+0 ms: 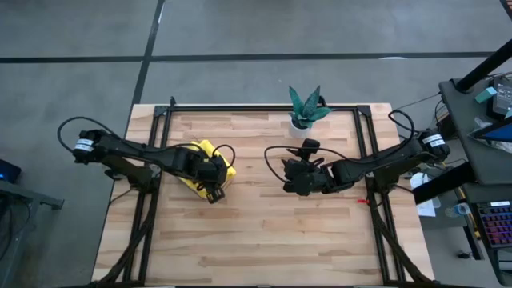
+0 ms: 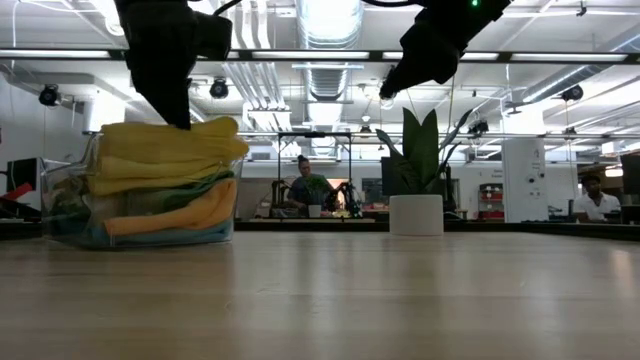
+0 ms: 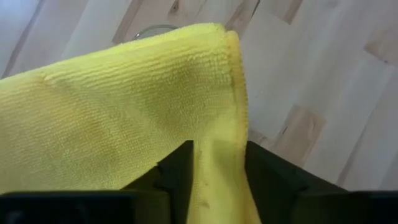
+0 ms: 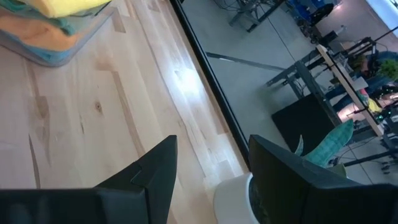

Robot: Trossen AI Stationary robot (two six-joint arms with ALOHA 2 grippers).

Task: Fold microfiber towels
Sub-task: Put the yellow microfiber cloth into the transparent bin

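a: left gripper point(image 3: 217, 180) jaws?
b: parted and opening at the edge of the top yellow towel point(image 3: 124, 106), above the stack in the clear tray point(image 2: 60, 200) on the left part of the table point(image 1: 264, 232).
a: right gripper point(image 4: 211, 180)?
b: parted, holding nothing, hanging mid-table near the potted plant point(image 1: 305, 108).
a: look of the cloth?
b: fine ribbed pile, stitched hem, folded over.
a: any writing?
b: none readable.
a: count?
b: hard to tell; yellow, orange point(image 2: 170, 215), green and blue layers, one tray, one plant.
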